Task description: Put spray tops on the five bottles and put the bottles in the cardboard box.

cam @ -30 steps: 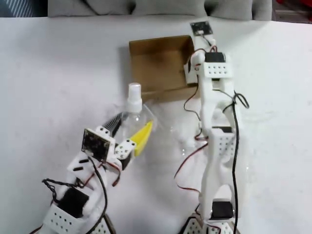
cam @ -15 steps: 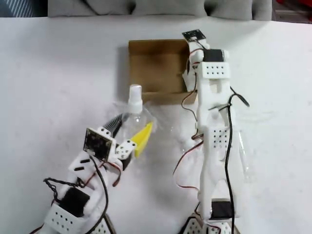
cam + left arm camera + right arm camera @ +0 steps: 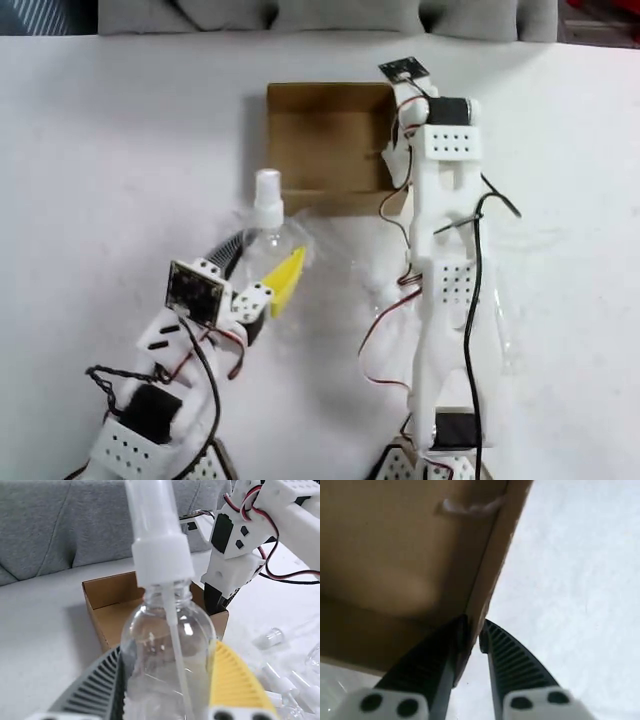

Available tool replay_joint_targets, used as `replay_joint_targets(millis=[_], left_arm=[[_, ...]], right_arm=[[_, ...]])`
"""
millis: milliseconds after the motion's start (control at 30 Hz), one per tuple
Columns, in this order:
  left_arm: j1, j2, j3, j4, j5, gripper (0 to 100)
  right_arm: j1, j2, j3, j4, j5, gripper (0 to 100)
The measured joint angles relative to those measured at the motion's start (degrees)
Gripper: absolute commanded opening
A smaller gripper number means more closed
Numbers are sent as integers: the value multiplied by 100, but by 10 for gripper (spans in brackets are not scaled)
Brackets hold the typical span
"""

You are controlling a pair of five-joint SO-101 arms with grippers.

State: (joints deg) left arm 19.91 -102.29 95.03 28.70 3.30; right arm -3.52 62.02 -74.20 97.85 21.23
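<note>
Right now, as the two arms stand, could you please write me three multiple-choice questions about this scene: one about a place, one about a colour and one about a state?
1. Where is the right claw?
A) on a side wall of the cardboard box
B) in the air, touching nothing
C) on the floor inside the box

2. What colour is the left claw's non-grey finger?
A) red
B) yellow
C) blue

3. How is the bottle in the left claw?
A) spray top on
B) open, no top
C) lying inside the box

Answers: 1 A, it clamps the wall's edge. 2 B, the finger beside the bottle is yellow. 3 A, the white top sits on the neck.
</note>
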Motion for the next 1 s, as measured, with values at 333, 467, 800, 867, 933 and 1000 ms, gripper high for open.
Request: replay_joint_targets(millis=[333,467,800,867,933,1000], left_arm=[[0,0,0,0,0,21],[0,0,0,0,0,21],[0,0,0,0,0,21],[0,0,0,0,0,21],[0,0,0,0,0,21],[0,0,0,0,0,21]], right_arm=[[-26,-1591,2760,0,0,15],[-70,-2119,3525,0,185,15],[-70,-2901,4571,-448,1345,15],[-70,-2901,4756,-607,1407,15],[-62,-2901,4914,-756,1407,18],[-35,-2910,5037,-905,1407,19]])
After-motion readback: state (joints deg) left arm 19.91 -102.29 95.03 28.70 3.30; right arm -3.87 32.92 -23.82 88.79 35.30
